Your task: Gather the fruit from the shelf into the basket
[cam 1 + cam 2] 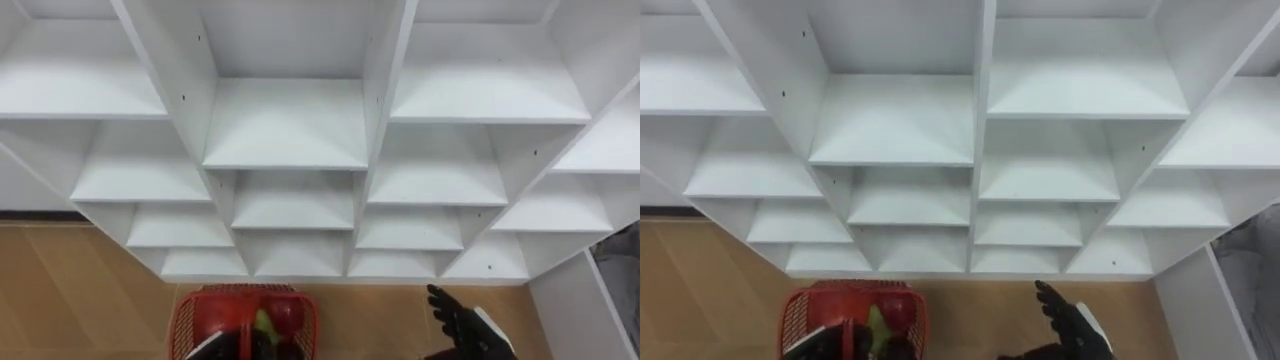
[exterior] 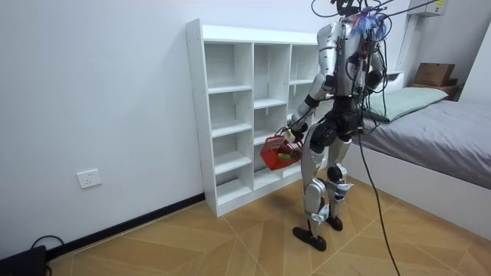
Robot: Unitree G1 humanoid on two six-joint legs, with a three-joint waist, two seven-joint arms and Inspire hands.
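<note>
Beside the basket (image 1: 243, 291), right hand (image 1: 468, 328) hovers, fingers (image 1: 441, 299) straight.

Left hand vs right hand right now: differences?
Left hand grips the red basket; right hand holds nothing. Left hand is curled on the basket's top; right hand is open, fingers straight, off to the basket's side. Both are in front of the white closet.

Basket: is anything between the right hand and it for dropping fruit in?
Nothing visible. The right hand is open beside the red basket, with bare wood floor showing between them. The basket's top is open, with fruit already inside.
</note>
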